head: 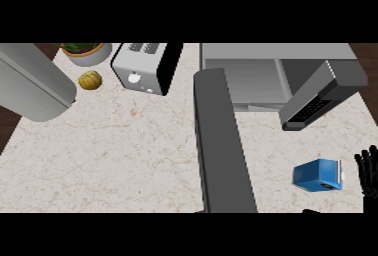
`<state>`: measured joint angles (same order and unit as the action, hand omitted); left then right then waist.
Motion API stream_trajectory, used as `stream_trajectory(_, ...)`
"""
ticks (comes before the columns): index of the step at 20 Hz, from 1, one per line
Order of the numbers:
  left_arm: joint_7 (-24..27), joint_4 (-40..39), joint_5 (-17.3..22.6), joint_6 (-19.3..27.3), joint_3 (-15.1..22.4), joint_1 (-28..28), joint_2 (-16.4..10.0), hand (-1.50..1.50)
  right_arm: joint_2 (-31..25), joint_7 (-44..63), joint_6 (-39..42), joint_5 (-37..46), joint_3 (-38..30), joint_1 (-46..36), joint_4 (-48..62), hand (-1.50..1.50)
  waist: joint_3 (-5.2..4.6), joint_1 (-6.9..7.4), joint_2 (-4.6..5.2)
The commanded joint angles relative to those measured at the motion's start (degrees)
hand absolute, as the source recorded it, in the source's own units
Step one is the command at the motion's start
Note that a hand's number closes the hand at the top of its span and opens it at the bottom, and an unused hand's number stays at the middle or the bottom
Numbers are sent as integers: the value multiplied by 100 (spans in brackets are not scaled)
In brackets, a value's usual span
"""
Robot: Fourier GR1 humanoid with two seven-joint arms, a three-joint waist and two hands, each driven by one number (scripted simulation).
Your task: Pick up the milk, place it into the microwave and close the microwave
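Note:
The milk (317, 175) is a blue carton with a white side, lying on the counter at the lower right. My right hand (367, 171) shows at the right edge just beside the carton, black fingers straight and pointing up, a small gap from it. A black tip (311, 211) peeks in at the lower edge below the carton. The microwave (251, 80) stands at the back right with its cavity showing, and its door (319, 97) swings out on the left toward the front. My left hand does not show.
The microwave door, a long dark grey bar (224, 150), runs from the lower edge up to the microwave's left front. At the back left are a toaster (144, 67), a potted plant (87, 52) and a yellowish round item (90, 80). A light grey cylinder (33, 82) slants across the upper left.

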<state>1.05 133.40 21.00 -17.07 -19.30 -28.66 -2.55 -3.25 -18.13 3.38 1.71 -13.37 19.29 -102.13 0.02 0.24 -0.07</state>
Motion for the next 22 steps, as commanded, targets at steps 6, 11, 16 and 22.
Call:
stream_trajectory(6,-265,-105,351,-85,-465,360,-193,-150,-228,-1296,259,-46,-448,-541,1991,-150,2,0,7)
stream_trajectory(11,99,-184,-137,-314,-128,176,238,-150,-267,-1780,167,231,-428,-896,2838,-150,1,12,8)
stream_trajectory(16,-46,30,134,-382,-299,-37,251,-150,-421,-2135,226,260,-530,-815,3105,-150,-1,3,2)
stream_trajectory(22,-200,272,320,-569,-445,-190,254,-150,-719,-2526,64,239,-766,-1600,4409,-150,0,21,2)
